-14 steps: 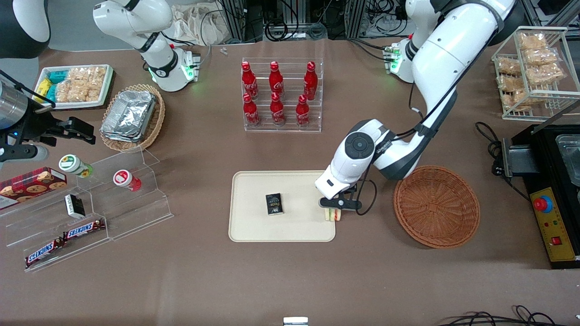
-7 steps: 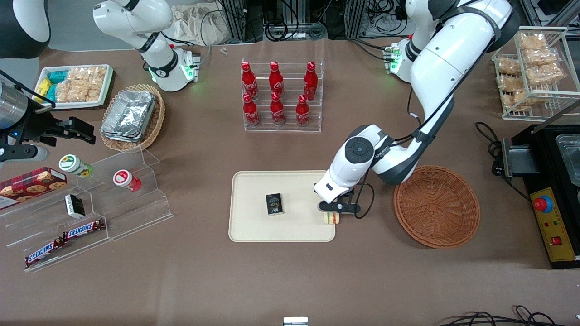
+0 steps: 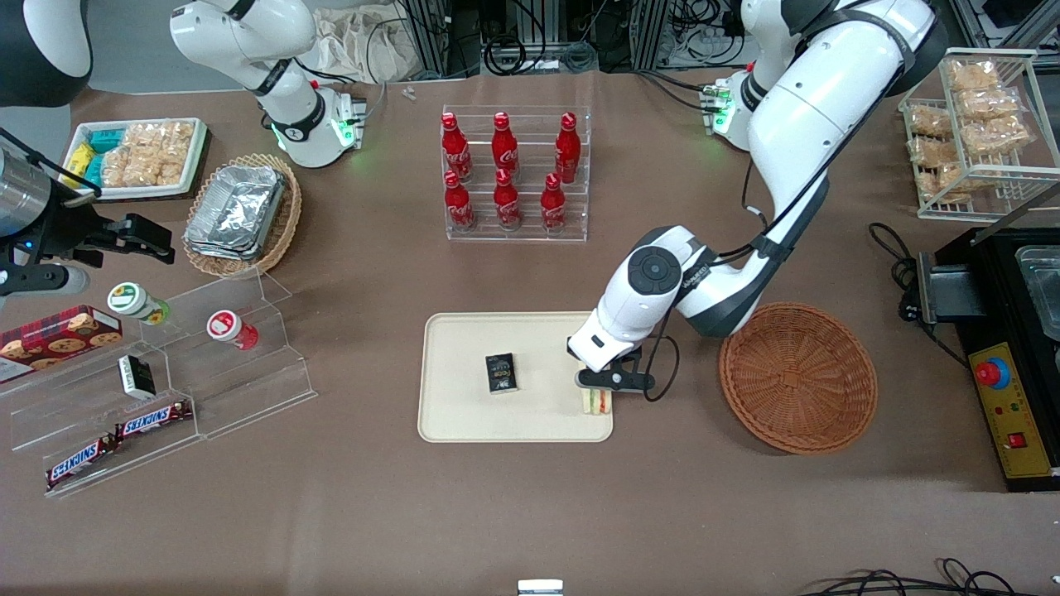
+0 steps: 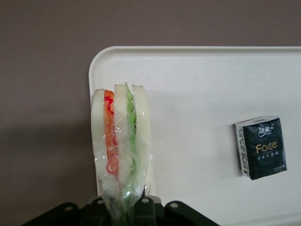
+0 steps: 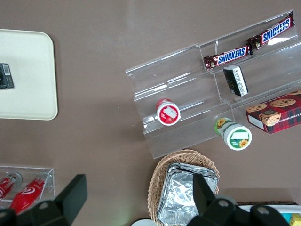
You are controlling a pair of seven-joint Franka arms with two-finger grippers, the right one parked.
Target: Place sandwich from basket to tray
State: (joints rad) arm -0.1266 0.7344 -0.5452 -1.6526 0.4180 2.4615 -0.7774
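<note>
Holding the small clear-wrapped triangular sandwich [image 3: 596,401] of pale bread with red and green filling, the left arm's black two-finger gripper [image 3: 610,382] hangs over the edge of the flat cream-beige rectangular tray [image 3: 464,410] that faces the basket, right of centre in the front view. The wrist view shows the fingers clamped on the wedge's lower end, the sandwich [image 4: 122,146] upright and just inside the tray rim [image 4: 96,70], over the tray.

Progress, as judged: pick-up and transfer done; the round reddish-brown wicker basket [image 3: 797,377], at right of the front view, holds nothing. Left to do: lower and release. Whether the sandwich already touches the tray cannot be told. It sits close to the rim, so a little travel toward the tray's middle seems advisable before release.

Surroundings: a small black packet [image 3: 501,372] lies near the tray's centre, well apart from the sandwich. A clear rack of red bottles [image 3: 513,178] stands in the upper middle of the frame, clear of the work. Nothing blocks the drop spot.
</note>
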